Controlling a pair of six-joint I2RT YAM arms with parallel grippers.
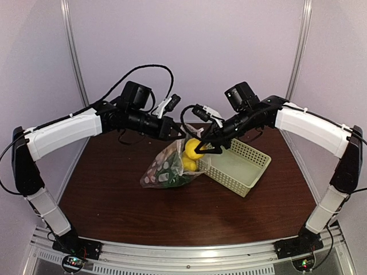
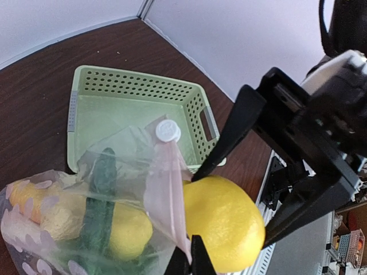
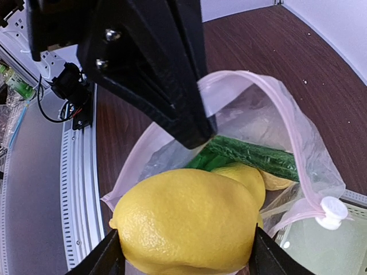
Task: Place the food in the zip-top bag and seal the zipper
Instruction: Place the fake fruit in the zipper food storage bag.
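The clear dotted zip-top bag (image 1: 166, 169) lies at the table's middle, its mouth lifted. My left gripper (image 1: 179, 133) is shut on the bag's pinkish zipper strip (image 2: 166, 189) and holds the mouth open. My right gripper (image 1: 202, 148) is shut on a yellow lemon (image 3: 186, 223), held right at the bag's mouth (image 3: 252, 114). The same lemon shows in the left wrist view (image 2: 226, 220) and the top view (image 1: 193, 148). Inside the bag lie another lemon (image 2: 129, 229), a dark green vegetable (image 3: 252, 152) and a pale yellowish piece (image 2: 31, 200). The white slider (image 3: 332, 209) sits at the zipper's end.
The pale green mesh basket (image 1: 252, 157) stands just right of the bag, with nothing in it in the left wrist view (image 2: 80, 103). Both arms meet over the bag. The metal rail (image 1: 183, 255) runs along the table's near edge.
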